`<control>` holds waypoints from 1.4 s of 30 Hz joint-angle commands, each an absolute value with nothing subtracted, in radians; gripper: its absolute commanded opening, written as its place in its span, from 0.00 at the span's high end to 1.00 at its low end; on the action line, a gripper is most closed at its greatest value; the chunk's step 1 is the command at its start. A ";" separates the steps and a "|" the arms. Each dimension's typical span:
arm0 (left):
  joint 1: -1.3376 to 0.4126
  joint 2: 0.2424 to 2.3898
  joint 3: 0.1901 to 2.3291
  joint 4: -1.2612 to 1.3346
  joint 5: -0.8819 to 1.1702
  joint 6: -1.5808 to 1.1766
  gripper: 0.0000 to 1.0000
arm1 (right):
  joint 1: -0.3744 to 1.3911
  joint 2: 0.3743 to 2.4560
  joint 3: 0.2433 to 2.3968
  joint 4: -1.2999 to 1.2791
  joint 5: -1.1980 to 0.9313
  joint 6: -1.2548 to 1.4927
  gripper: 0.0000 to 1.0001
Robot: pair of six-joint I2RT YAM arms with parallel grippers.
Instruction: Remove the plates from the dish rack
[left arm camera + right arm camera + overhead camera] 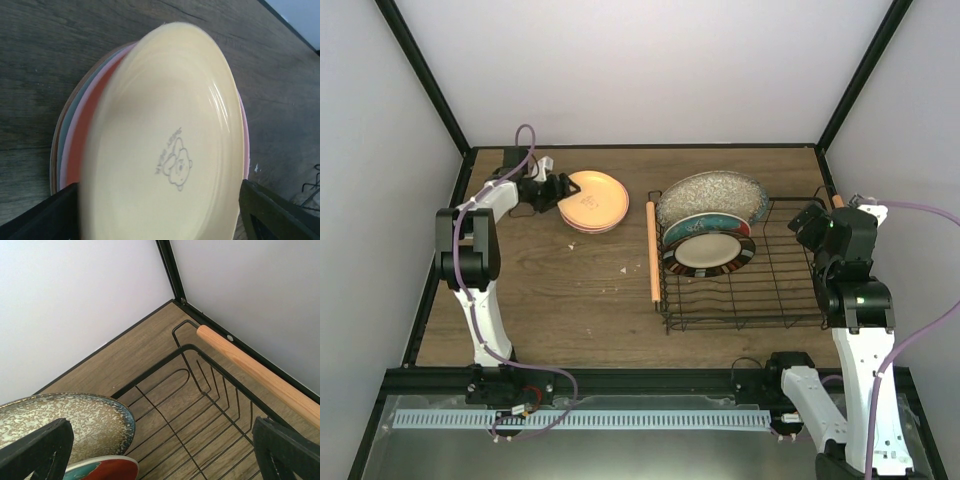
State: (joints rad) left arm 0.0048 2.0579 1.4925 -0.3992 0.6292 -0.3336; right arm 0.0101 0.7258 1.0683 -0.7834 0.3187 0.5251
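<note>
The black wire dish rack (790, 322) stands right of centre. In it lean three plates: the large grey speckled plate (712, 193), the red plate with a teal flower (705, 224) and the cream plate with a dark rim (710, 250). Left of centre lies a stack of plates with the orange-yellow plate (595, 199) on top. My left gripper (558, 190) is at the stack's left edge, jaws wide apart. In the left wrist view the yellow plate (165, 130) stands tilted and blurred between my fingers (280, 215), over pink and pale green rims (75, 130). My right gripper (810, 225) hangs open and empty over the rack's far right corner (220, 390).
Wooden rod handles run along the rack's left side (652, 250) and right side (250, 365). The black frame posts and white walls close in the back and sides. The grey speckled plate (65, 425) and the red plate's rim (107, 467) lie left of my right gripper.
</note>
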 commanded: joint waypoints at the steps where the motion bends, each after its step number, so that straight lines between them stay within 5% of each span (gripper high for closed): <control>1: -0.003 2.064 1.526 -0.410 0.615 -0.310 0.08 | 0.018 0.717 1.108 -0.794 0.343 0.543 0.00; 3: -0.004 2.064 1.536 -0.419 0.604 -0.295 0.00 | 0.018 0.717 1.105 -0.793 0.342 0.546 0.00; 18: -0.018 2.014 1.745 -0.474 0.374 -0.194 0.00 | 0.018 0.721 1.077 -0.770 0.330 0.552 0.00; 24: -0.231 1.944 1.995 -0.504 0.446 0.024 0.01 | 0.019 0.731 1.059 -0.747 0.311 0.553 0.00; 37: -0.786 1.693 1.695 -0.505 0.379 0.595 0.39 | 0.018 0.730 1.064 -0.735 0.323 0.512 0.00; 42: -0.841 1.709 1.677 -0.527 0.339 0.654 0.41 | 0.018 0.728 1.064 -0.734 0.320 0.492 0.00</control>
State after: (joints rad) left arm -0.8173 1.6894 1.6852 -0.5045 0.3878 0.5343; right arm 0.0101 0.7383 1.0630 -0.7494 0.3073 0.5159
